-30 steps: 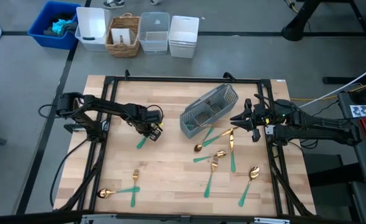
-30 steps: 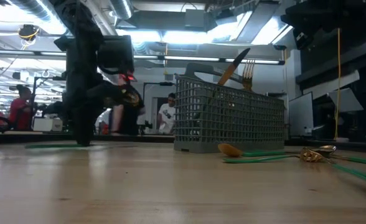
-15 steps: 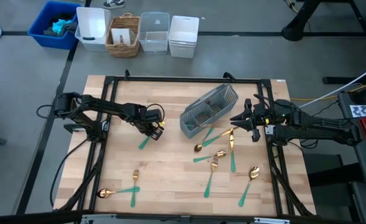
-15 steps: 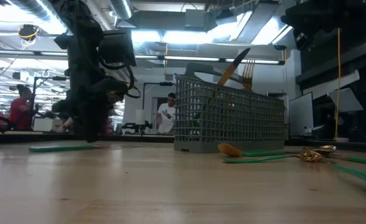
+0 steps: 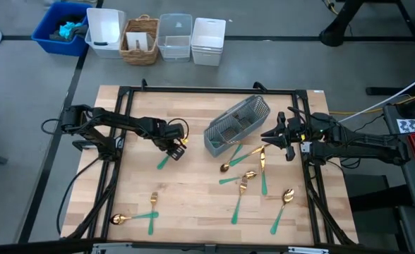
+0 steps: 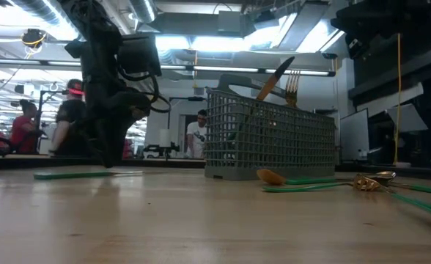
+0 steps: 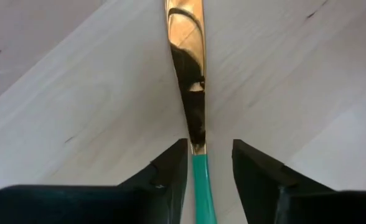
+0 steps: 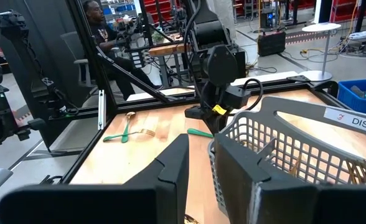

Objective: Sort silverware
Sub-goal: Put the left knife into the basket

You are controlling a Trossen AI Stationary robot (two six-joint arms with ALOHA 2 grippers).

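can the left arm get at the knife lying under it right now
Probably yes. The left tool is open, its fingers straddling the knife where gold blade meets teal handle. Only bare table lies around it.

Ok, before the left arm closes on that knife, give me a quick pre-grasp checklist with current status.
1. Left gripper straddles the knife where blade meets teal handle: ok.
2. Jaws open, a gap showing on both sides of the handle: ok.
3. Knife lying flat on the table: ok.
4. No other silverware close to this knife in the high view: ok.
5. Caddy upright with space inside: ok, though which compartment suits knives: cannot tell.
6. Right gripper waits beside the caddy, possibly near the drop path: cannot tell.
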